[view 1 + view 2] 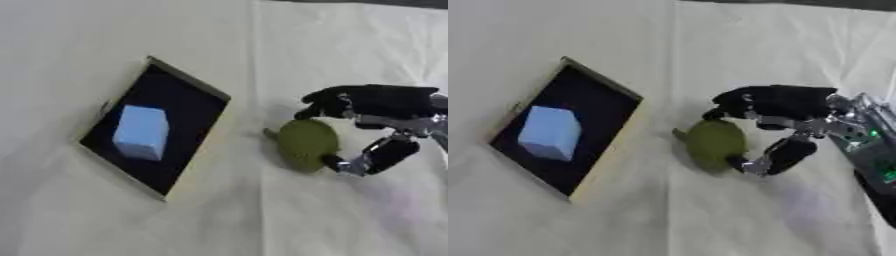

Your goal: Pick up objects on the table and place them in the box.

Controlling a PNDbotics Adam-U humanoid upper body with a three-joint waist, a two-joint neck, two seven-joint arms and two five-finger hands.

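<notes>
An olive-green rounded object with a short stem [305, 144] lies on the white cloth, right of the box. My right hand [785, 107] comes in from the right and curls round it: dark fingers [328, 102] arch over its top and the thumb [381, 155] presses at its lower right side. The open box [197, 87] sits tilted at the left, with a tan rim and a black inside. A light blue block [141, 132] rests inside it. My left hand shows in neither view.
A creased white cloth [262, 215] covers the whole table. A fold line runs down it between the box and the green object. A dark strip [815, 3] shows along the far top edge.
</notes>
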